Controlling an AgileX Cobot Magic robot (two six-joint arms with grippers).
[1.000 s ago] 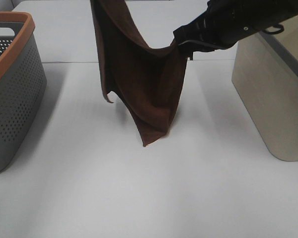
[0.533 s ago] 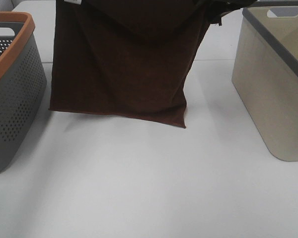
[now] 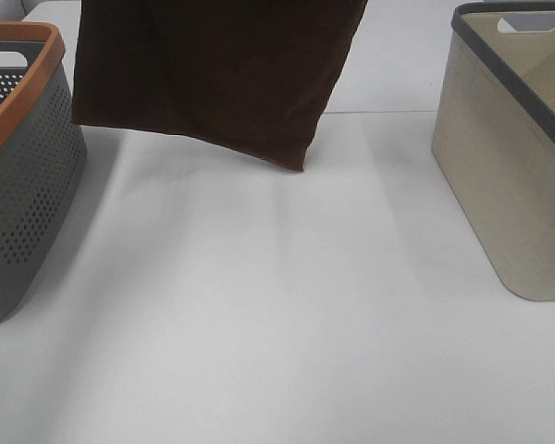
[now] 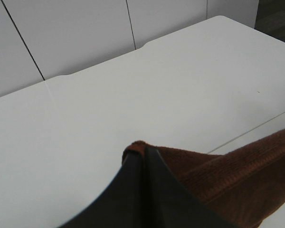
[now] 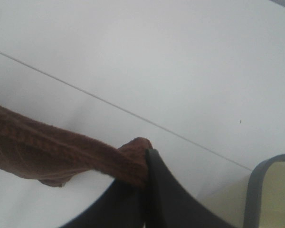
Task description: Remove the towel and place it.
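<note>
I have both grippers clamped on the towel (image 3: pixel 213 74): the left gripper (image 4: pixel 143 154) pinches one corner, the right gripper (image 5: pixel 146 160) another. The towel hangs spread above the table (image 3: pixel 277 324), between the grey basket (image 3: pixel 28 185) and the beige bin (image 3: pixel 499 166). Their insides are mostly hidden from me.

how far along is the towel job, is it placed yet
Done: the dark brown square cloth towel is lifted, hanging spread out above the white table. In hand: the left gripper and right gripper are each shut on a top corner. Left: placing it; it lies in neither the grey perforated basket with the orange rim nor the beige bin.
</note>
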